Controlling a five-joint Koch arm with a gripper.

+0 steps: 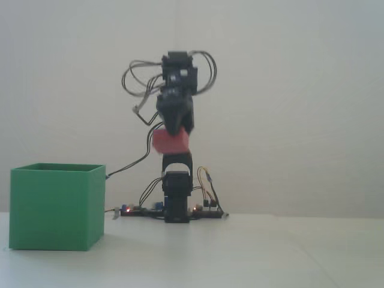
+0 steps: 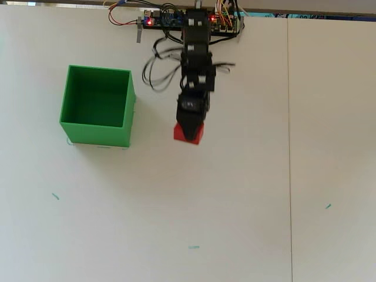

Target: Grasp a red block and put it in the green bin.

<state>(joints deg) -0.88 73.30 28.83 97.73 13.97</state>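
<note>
Holding the red block (image 1: 170, 141) aloft mid-frame, the gripper (image 2: 189, 130) seemingly pinches one edge; swinging toward the green bin (image 2: 67, 103) could shake it loose.

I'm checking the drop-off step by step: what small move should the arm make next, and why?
Probably swing toward the left of the overhead view. The gripper holds the red block high in the air, above the rim height of the green bin, but the overhead view shows the block over bare table beside the bin, not over its opening.
</note>
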